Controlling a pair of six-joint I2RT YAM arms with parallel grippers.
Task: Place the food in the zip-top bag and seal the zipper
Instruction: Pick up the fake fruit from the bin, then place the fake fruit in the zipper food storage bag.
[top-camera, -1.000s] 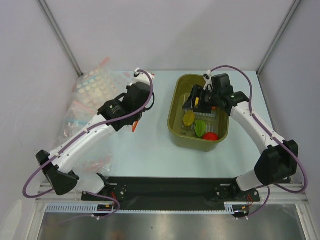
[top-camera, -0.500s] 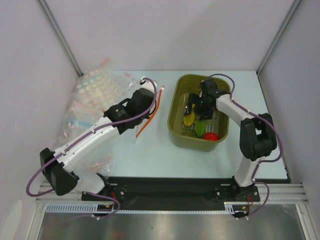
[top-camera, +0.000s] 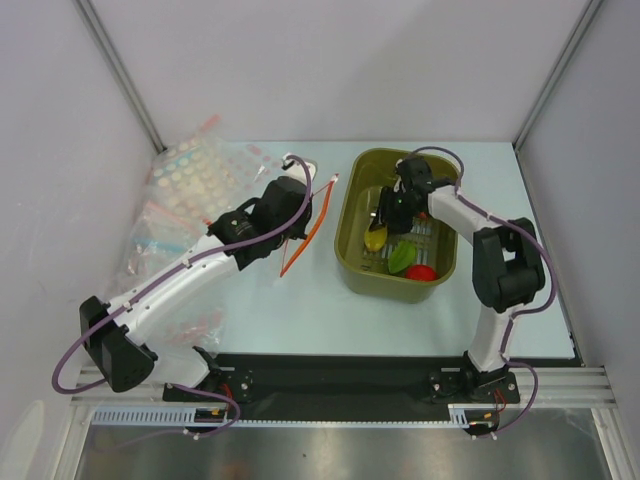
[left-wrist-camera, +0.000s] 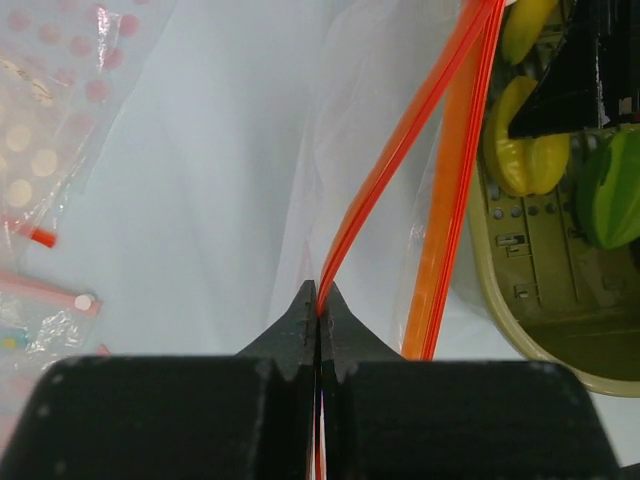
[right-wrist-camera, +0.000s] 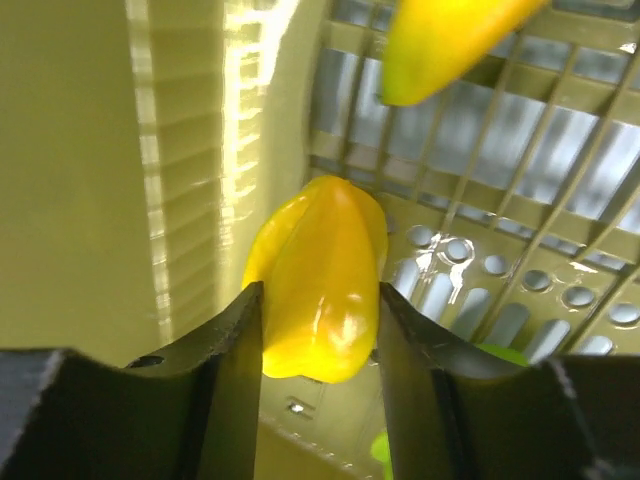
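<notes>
My left gripper (left-wrist-camera: 318, 300) is shut on the orange-red zipper (left-wrist-camera: 400, 150) of the clear zip-top bag (left-wrist-camera: 350, 120), holding it up just left of the olive basket (top-camera: 345, 225). From above, the zipper (top-camera: 308, 228) slants beside the left gripper (top-camera: 290, 222). My right gripper (right-wrist-camera: 320, 292) reaches down into the basket. Both of its fingers press on a yellow ribbed fruit (right-wrist-camera: 320, 260), which lies at the basket's left side (top-camera: 377, 238). A yellow banana (right-wrist-camera: 440, 40) lies just beyond it. A green piece (top-camera: 400, 257) and a red fruit (top-camera: 421, 271) sit nearer in the basket.
A heap of other clear bags (top-camera: 180, 190) with pale dots and pink strips lies at the table's left, also seen in the left wrist view (left-wrist-camera: 40, 150). The basket's slatted wall (right-wrist-camera: 80, 200) stands close on the right gripper's left. Grey enclosure walls ring the table.
The right gripper has gone down into the basket and closed around the yellow ribbed fruit. The left arm has carried the bag's zipper rightward, closer to the basket.
</notes>
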